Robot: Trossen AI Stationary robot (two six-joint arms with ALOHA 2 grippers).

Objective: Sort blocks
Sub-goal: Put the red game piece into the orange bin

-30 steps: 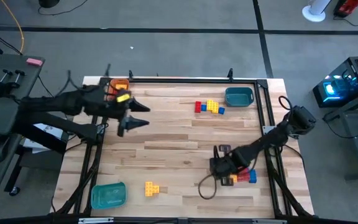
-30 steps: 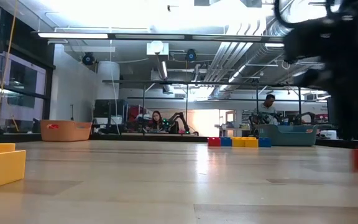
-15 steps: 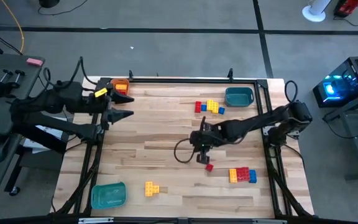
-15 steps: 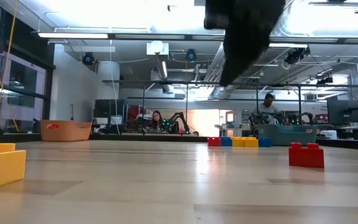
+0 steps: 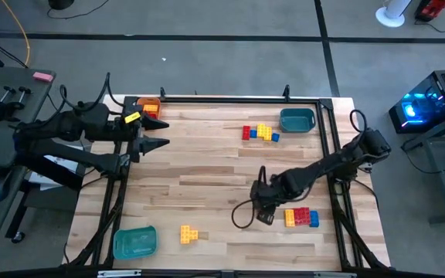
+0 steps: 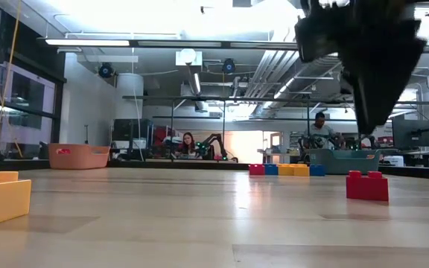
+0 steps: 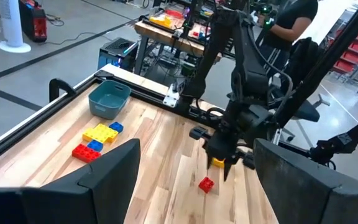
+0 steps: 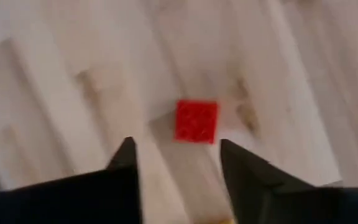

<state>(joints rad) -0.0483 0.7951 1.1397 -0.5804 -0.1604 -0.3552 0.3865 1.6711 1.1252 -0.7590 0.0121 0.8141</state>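
From above, the right gripper (image 5: 263, 207) hangs low over the middle of the wooden table (image 5: 207, 170), just beside a small pile of red, yellow and blue blocks (image 5: 300, 217). Another pile of blocks (image 5: 260, 133) sits next to a teal tray (image 5: 297, 120) at the far side. A yellow block (image 5: 188, 233) lies near a second teal tray (image 5: 134, 242). The left gripper (image 5: 159, 133) waits at the table's edge by an orange tray (image 5: 147, 106), with its fingers wide apart and holding nothing.

From table height, a red block (image 6: 367, 186) sits flat on the wood, with the dark gripper above it (not touching).

The left wrist view shows the same red block (image 7: 206, 183) lying just under the right arm's fingers.

In the right wrist view, the red block (image 8: 196, 121) lies between the two finger tips, which are apart and empty. To grab it well, I think the gripper should go straight down with the block in the middle, then squeeze its flat sides.
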